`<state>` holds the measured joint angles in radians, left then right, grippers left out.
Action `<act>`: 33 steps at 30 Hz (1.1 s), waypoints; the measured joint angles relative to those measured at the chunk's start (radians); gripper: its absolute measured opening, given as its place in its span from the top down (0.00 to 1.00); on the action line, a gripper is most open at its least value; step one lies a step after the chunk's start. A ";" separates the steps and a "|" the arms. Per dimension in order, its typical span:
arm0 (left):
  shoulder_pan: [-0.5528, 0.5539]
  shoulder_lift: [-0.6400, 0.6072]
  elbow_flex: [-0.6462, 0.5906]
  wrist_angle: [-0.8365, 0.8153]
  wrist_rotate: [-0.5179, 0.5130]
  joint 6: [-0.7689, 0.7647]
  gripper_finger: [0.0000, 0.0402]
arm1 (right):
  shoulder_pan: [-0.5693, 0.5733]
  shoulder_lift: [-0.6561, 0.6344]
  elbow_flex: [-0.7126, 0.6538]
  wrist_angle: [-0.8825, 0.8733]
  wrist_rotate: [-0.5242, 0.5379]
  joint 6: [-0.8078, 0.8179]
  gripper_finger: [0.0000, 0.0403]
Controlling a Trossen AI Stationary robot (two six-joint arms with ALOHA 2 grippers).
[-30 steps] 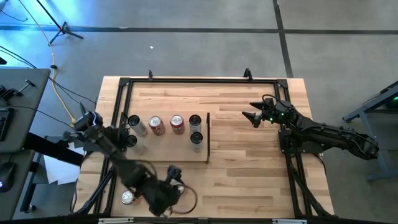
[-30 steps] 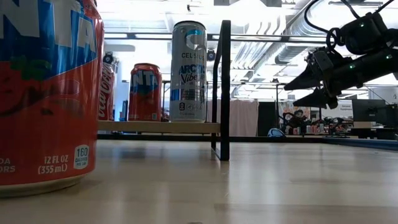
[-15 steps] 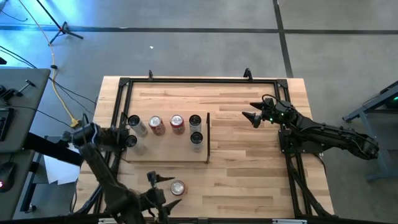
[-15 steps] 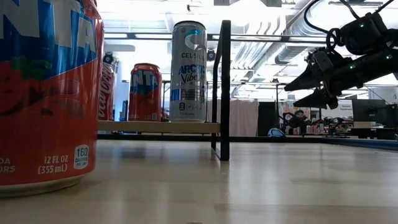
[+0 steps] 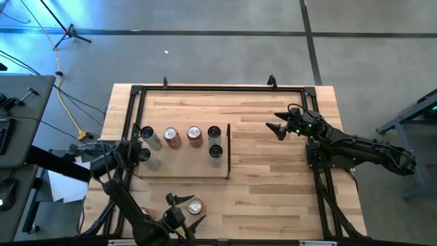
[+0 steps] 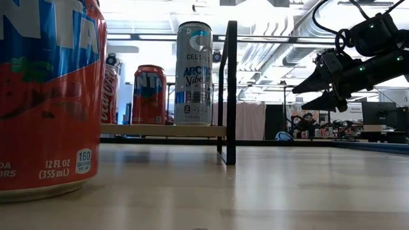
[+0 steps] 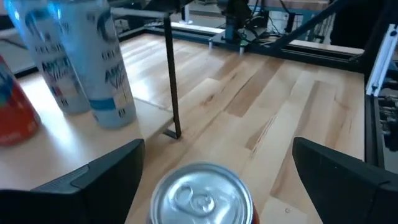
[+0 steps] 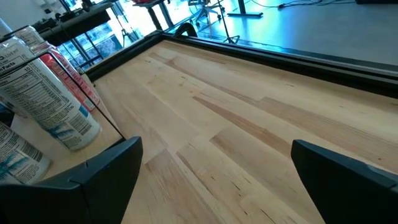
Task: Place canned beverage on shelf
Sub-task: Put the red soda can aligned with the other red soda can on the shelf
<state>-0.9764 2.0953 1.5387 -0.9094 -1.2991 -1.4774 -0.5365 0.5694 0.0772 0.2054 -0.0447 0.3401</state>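
Your left gripper [image 5: 184, 210] stands wide open and holds nothing; the can [image 7: 203, 194] sits between its two fingers [image 7: 102, 177], touching neither. Before you close, bring the fingers down so they straddle the can's side wall below the rim, and keep the can centred between them, so neither finger pushes it over first. Squeeze evenly, lift straight up, then carry it over the near edge of the shelf [image 5: 181, 169] to the bare wood beside the cans already standing there. Keep clear of the dark post [image 7: 172, 81] ahead of the fingers, and of the two pale tall cans [image 7: 111, 68] just beyond it.

The can stands upright on the table, off the shelf, at the near edge. It has a silver top with the pull tab intact, and in the low view a red and blue label [image 6: 45, 96].

Your right gripper [image 5: 278, 127] is also wide open and empty, well apart from the can.
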 joint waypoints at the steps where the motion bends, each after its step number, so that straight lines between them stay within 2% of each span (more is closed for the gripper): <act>1: 0.000 0.012 0.000 -0.001 -0.001 -0.027 0.05 | 0.000 0.000 0.000 0.000 0.000 0.000 0.01; 7: 0.013 0.072 0.000 -0.001 -0.015 -0.140 0.05 | 0.000 0.000 0.000 0.000 0.000 0.000 0.01; 14: 0.034 0.107 0.000 0.003 -0.013 -0.153 0.05 | 0.000 0.000 0.000 0.000 0.000 0.000 0.01; 21: 0.035 0.135 0.000 0.066 0.016 -0.300 0.07 | 0.000 0.000 0.000 0.000 0.000 0.000 0.01; 27: 0.036 0.135 0.000 0.145 0.007 -0.260 0.09 | 0.000 0.000 0.000 -0.002 0.000 0.000 0.01; 29: 0.044 0.135 0.000 0.161 0.028 -0.239 0.09 | 0.000 0.000 0.000 -0.002 0.000 0.000 0.01; 33: 0.067 0.135 0.000 0.176 0.151 -0.221 0.09 | 0.000 0.000 0.000 -0.003 0.000 0.000 0.01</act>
<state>-0.9089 2.2299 1.5387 -0.7334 -1.1482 -1.6989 -0.5369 0.5690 0.0772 0.2028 -0.0445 0.3401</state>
